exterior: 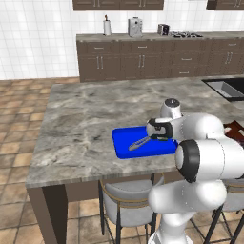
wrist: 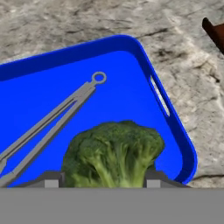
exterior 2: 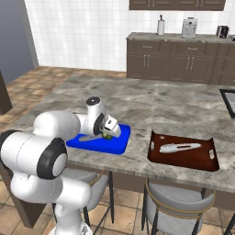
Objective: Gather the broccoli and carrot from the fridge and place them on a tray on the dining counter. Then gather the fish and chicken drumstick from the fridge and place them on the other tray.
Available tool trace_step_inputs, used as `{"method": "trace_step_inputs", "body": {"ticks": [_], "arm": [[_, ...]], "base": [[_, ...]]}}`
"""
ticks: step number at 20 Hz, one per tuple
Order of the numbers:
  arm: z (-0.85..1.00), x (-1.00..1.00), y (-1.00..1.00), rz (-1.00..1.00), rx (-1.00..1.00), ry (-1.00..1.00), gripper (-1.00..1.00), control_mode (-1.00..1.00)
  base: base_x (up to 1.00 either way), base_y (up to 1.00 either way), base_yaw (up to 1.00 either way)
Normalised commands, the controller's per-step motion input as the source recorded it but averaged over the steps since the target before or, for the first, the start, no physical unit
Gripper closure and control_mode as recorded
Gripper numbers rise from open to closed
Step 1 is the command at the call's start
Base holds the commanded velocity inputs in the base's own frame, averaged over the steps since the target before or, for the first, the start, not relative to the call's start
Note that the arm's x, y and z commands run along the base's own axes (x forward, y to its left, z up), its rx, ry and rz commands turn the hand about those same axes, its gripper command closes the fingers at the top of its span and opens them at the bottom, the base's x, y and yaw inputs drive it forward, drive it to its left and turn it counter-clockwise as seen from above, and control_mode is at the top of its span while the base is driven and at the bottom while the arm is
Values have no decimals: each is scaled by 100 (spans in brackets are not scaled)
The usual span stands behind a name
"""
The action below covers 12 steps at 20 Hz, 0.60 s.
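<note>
Over the grey stone counter point(exterior: 81, 124) in our tiled kitchen, our gripper point(wrist: 103, 183) holds the broccoli point(wrist: 114, 154) above the blue tray point(wrist: 131, 92), beside grey tongs point(wrist: 48, 122); a brown tray point(exterior 2: 183, 158) sits near.

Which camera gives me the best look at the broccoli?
The hand view: the broccoli sits large and unobstructed between the gripper fingertips, above the blue tray. The right base view gives just a green speck under the hand. In the left base view the hand covers it.
</note>
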Motion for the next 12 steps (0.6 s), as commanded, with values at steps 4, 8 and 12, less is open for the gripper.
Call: {"method": "trace_step_inputs", "body": {"ticks": [4,8,12], "arm": [[-22,15,1,2,0,3,100,-100],[-23,15,3,2,0,2,100,-100],[-21,11,0,2,0,2,100,-100]], "base": [[0,0,0],[0,0,0],[0,0,0]]}}
